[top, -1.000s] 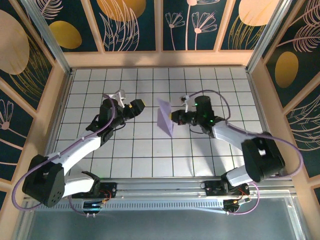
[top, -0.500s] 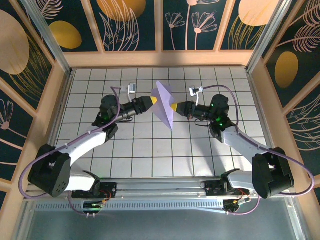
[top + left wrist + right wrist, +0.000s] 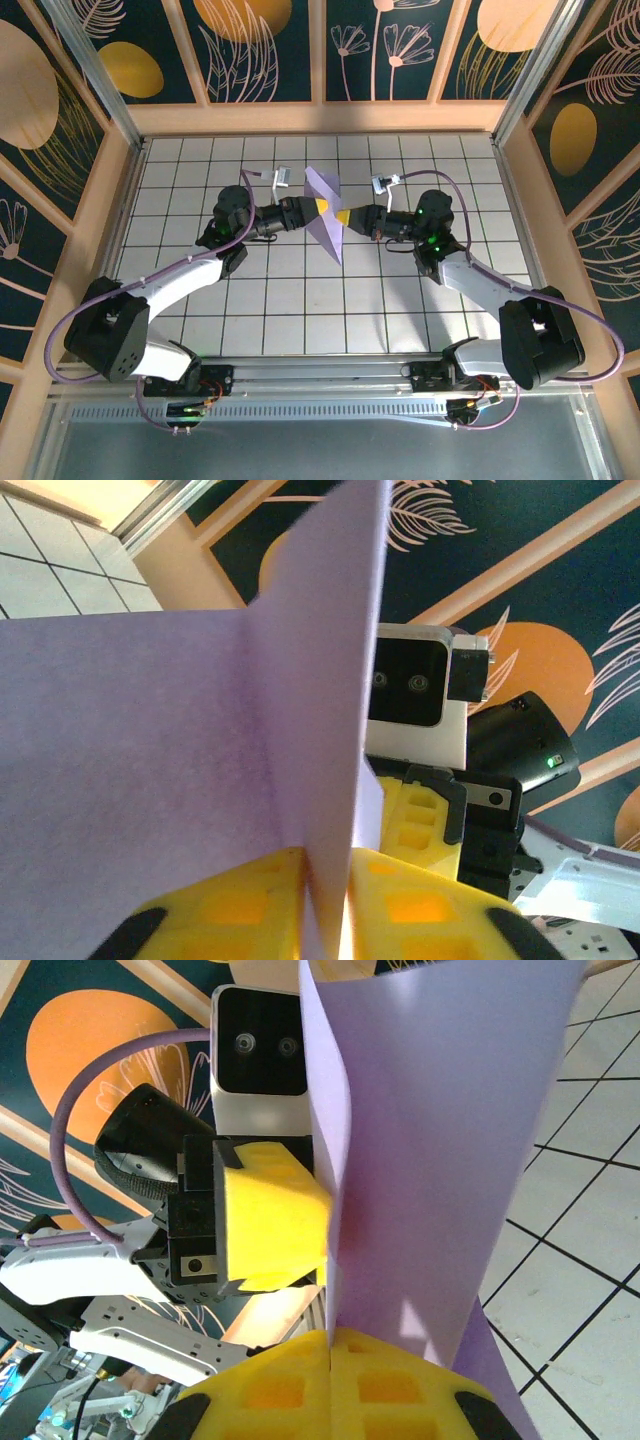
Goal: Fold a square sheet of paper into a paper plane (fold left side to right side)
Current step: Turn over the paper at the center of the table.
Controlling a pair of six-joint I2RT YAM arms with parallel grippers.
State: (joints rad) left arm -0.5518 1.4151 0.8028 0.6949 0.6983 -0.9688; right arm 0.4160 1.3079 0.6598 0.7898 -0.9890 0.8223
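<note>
The lavender sheet of paper [image 3: 323, 192] hangs in the air above the middle of the worktop [image 3: 200, 300], creased and standing on edge, well off the surface. The left end effector [image 3: 318, 206] is closing on it from one side and the right end effector [image 3: 344, 216] is clamped on it from the other, their yellow tips almost meeting. Each wrist view shows its own jaws around the paper, with a thin layer running straight up from the seam between them. The step in hand looks like a mid-air re-grip ahead of laying the left half onto the right. To do it well, only one end effector should let go at a time, and the one holding should pinch close to the crease so the flaps do not splay. Any pull between the two arms ought to be gentle and along the sheet, since thin paper buckles or tears easily. Lowering it flat onto the worktop before pressing would likely give a cleaner edge-to-edge match.
</note>
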